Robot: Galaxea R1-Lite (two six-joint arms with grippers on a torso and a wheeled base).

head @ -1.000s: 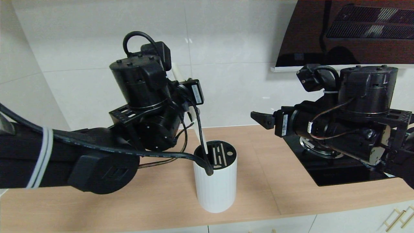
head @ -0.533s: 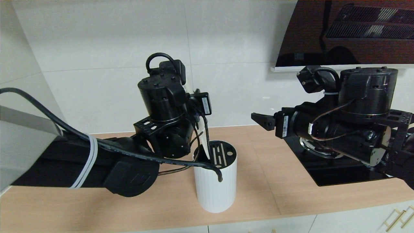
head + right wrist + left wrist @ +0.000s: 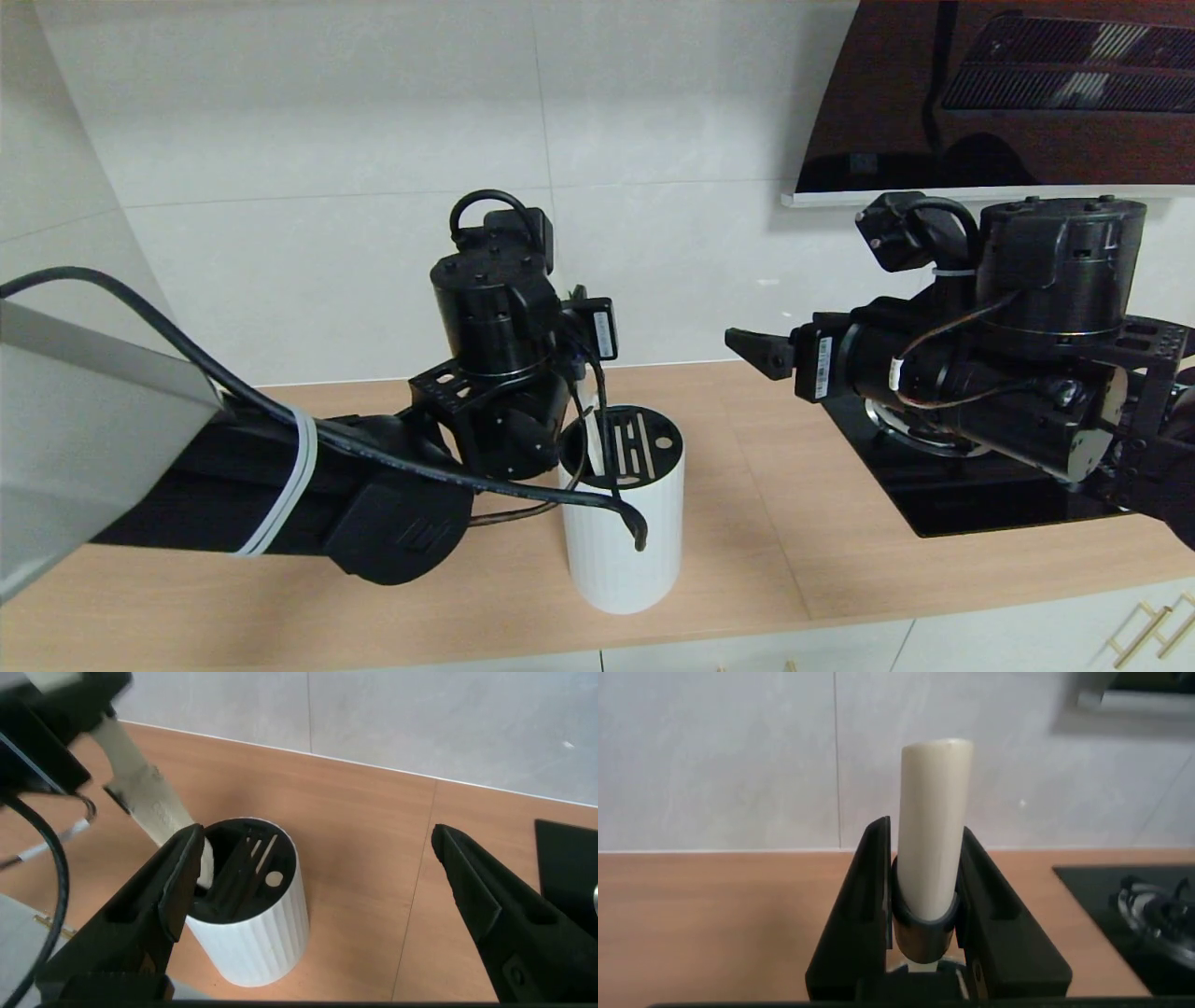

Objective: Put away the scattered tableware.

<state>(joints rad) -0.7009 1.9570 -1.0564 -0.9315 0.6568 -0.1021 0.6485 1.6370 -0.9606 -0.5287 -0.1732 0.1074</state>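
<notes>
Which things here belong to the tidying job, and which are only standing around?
Job: cream-handled knife with pale blade; white ribbed cylindrical holder with black slotted top; left hand, shut on the knife.
Standing around: black glass stove; dark range hood; right hand, open.

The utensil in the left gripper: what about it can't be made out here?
Utensil tip: inside the holder, hidden by its slotted top in the head view and by the right gripper finger in the right wrist view.
Which slot it enters: cannot tell.
Blade end, left wrist view: covered by the left gripper body.
</notes>
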